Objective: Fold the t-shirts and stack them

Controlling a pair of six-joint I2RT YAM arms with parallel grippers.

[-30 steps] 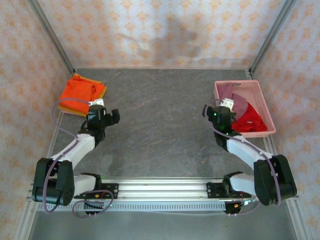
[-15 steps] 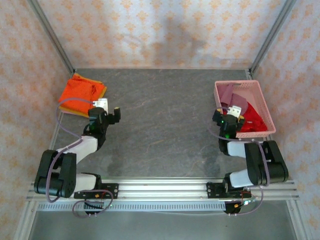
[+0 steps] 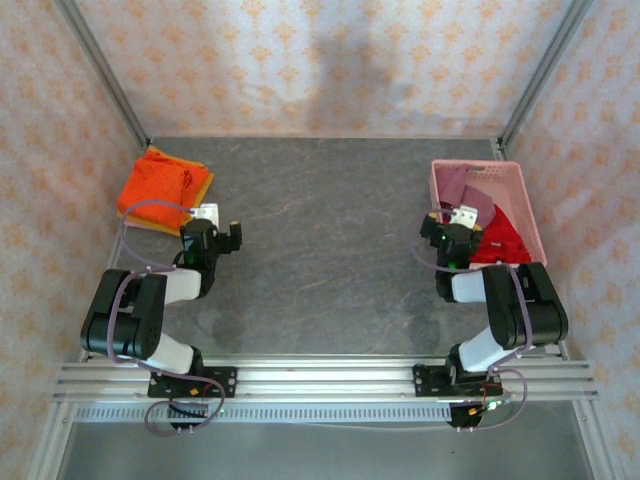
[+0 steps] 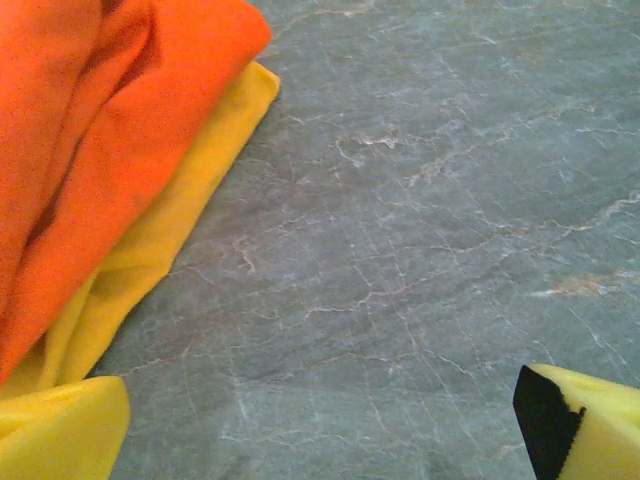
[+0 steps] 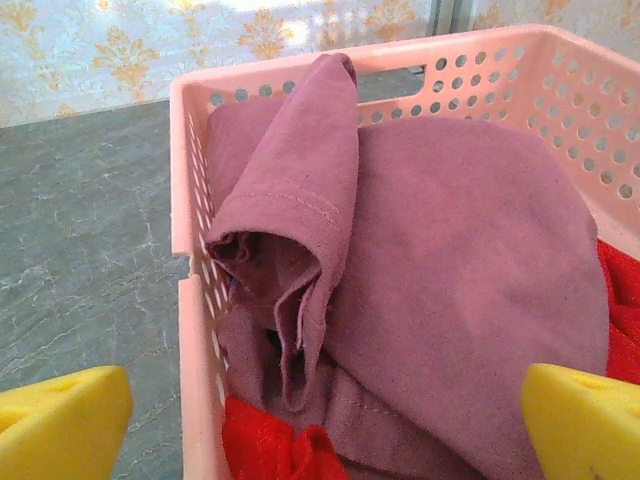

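An orange t-shirt (image 3: 163, 180) lies folded on a mustard yellow t-shirt (image 3: 207, 184) at the table's far left. In the left wrist view the orange t-shirt (image 4: 100, 130) covers the yellow t-shirt (image 4: 170, 240), whose edge sticks out. My left gripper (image 3: 216, 226) hangs open just right of this stack, nothing between its fingers (image 4: 60, 430). A mauve t-shirt (image 5: 450, 260) and a red t-shirt (image 5: 270, 445) lie crumpled in the pink basket (image 5: 190, 330). My right gripper (image 3: 455, 218) stands open at the basket's near left corner, above the mauve t-shirt (image 3: 470, 188), empty.
The pink lattice basket (image 3: 538, 225) stands at the right edge of the table, with the red t-shirt (image 3: 500, 242) in its near half. Patterned walls close in the table at the back and sides. Bare grey tabletop (image 3: 330, 230) stretches between the two grippers.
Both arms have lowered their grippers a little. The right gripper has shifted right, over the basket's corner. The left gripper has stayed beside the stack. Both stay open.
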